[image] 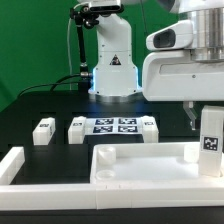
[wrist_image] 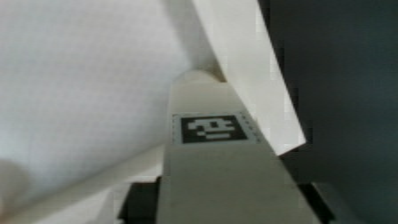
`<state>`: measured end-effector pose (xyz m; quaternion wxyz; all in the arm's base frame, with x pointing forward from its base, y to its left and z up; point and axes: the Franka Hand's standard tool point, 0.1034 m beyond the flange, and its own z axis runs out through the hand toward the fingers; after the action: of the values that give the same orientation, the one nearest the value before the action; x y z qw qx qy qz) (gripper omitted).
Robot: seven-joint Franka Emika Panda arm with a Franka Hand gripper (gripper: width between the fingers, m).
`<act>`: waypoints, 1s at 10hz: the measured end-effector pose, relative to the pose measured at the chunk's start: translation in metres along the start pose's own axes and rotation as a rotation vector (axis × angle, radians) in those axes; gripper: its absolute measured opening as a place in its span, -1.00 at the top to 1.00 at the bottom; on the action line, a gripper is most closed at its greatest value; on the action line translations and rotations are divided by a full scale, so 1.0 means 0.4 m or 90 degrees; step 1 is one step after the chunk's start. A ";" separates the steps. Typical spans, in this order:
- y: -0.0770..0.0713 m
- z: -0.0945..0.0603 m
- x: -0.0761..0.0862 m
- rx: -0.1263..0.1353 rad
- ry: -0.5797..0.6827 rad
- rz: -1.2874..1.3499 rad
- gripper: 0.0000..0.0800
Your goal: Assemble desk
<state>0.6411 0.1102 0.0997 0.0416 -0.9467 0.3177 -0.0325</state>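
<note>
We see the gripper (image: pixel 207 116) clenched on a tagged leg block (image: pixel 211 142), held upright at a corner of the tabletop panel (image: pixel 140 168), other leg blocks (image: pixel 42 131) and the marker board (image: pixel 115 124) lying beyond the panel, apart from it.

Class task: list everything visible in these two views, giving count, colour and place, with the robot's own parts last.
tabletop panel: one, white, front of the table
loose leg blocks: three, white, tagged, flanking the marker board
held leg block: one, white, upright at the panel's end, exterior view's right
marker board: one, white, behind the panel
border rail: white, exterior view's left
arm: one, white
fingers: dark, shut on the held leg block
</note>
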 end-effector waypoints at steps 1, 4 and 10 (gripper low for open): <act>0.003 0.000 0.003 0.003 -0.003 0.071 0.26; 0.007 0.000 0.005 0.011 -0.017 0.273 0.26; -0.014 0.004 -0.013 0.023 -0.041 0.686 0.27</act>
<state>0.6405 0.1181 0.0986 0.0788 -0.6492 0.7564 0.0171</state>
